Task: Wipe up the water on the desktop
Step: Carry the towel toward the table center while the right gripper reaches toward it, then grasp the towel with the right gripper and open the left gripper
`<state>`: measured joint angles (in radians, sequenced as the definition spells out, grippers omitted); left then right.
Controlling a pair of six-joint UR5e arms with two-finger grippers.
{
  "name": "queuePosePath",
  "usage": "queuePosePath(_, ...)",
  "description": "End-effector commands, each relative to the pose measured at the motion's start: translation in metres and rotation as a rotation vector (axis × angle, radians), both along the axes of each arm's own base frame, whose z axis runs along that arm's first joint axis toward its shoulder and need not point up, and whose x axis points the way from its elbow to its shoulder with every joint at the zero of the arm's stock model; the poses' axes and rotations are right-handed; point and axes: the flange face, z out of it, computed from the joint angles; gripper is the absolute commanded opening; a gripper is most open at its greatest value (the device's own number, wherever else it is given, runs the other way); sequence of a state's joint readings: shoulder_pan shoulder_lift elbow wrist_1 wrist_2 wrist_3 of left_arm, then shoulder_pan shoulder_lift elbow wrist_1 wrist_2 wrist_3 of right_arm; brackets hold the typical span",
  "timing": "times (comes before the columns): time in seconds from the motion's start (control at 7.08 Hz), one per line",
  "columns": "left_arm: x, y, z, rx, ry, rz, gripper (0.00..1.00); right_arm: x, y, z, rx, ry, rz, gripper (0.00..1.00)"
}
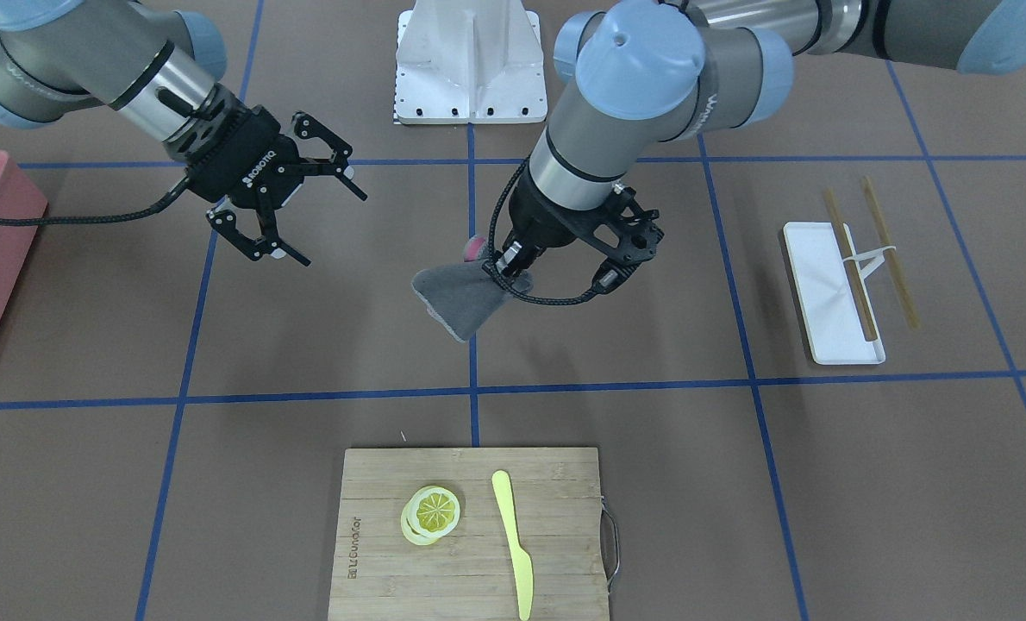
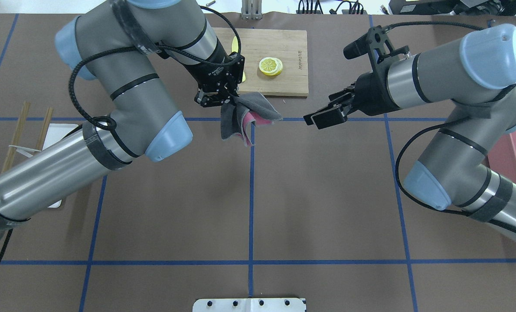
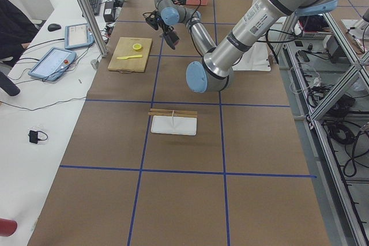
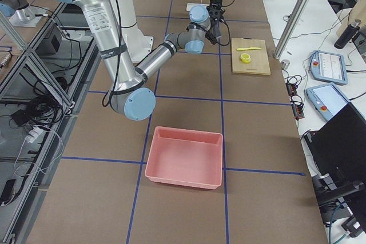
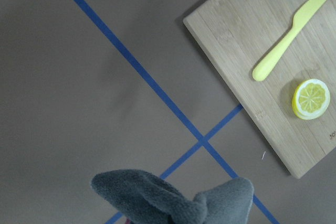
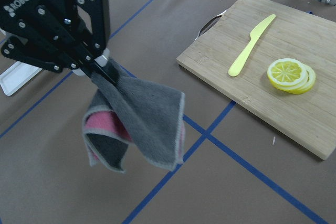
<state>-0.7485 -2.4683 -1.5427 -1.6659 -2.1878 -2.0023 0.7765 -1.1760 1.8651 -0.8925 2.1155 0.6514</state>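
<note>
ROBOTIQ-marked left gripper [image 6: 107, 71] pinches a grey, pink-lined fleece cloth [image 6: 147, 116] above the matte brown desktop [image 1: 651, 431]; right gripper [image 1: 334, 228] gapes wide.

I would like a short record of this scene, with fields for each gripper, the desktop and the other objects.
Left gripper: shut on the grey cloth with a pink inner side, which hangs from it
Right gripper: open, empty, apart from the cloth
Desktop: matte brown desktop with blue tape lines; no water visible
Board: bamboo cutting board carrying yellow lemon slices and a yellow plastic knife
Elsewhere: white rectangular tray, pink bin
</note>
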Motion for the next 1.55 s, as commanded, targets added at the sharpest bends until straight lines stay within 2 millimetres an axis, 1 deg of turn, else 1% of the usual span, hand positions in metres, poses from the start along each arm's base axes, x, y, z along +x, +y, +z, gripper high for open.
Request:
queuePosePath(0.0, 0.029, 0.019, -0.030, 0.026, 0.044, 0.052, 0.00, -0.015, 0.010, -0.002, 0.004, -0.003, -0.003, 0.99)
queuePosePath(0.14, 0.042, 0.035, -0.042, 0.036, 0.056, 0.081, 0.00, -0.020, 0.013, -0.001, 0.002, -0.001, -0.012, 0.99)
queuePosePath(0.28, 0.041, 0.038, -0.058, 0.053, 0.074, 0.086, 0.00, -0.024, 0.016, -0.002, 0.011, 0.000, -0.018, 0.99)
queuePosePath(0.42, 0.040, 0.039, -0.065, 0.061, 0.083, 0.088, 0.00, -0.028, 0.019, -0.002, 0.016, 0.001, -0.026, 0.99)
queuePosePath(0.71, 0.040, 0.042, -0.066, 0.050, 0.097, 0.125, 0.00, -0.037, 0.025, -0.001, 0.020, 0.006, -0.026, 0.98)
queuePosePath(0.99, 0.043, 0.041, -0.063, 0.056, 0.104, 0.125, 0.00, -0.040, 0.027, -0.002, 0.022, 0.005, -0.027, 0.83)
queuePosePath(1.27, 0.045, 0.038, -0.058, 0.049, 0.095, 0.124, 0.00, -0.040, 0.028, -0.003, 0.018, 0.002, -0.026, 0.60)
queuePosePath(1.41, 0.047, 0.036, -0.055, 0.044, 0.089, 0.124, 0.00, -0.039, 0.028, -0.003, 0.019, 0.000, -0.026, 0.59)
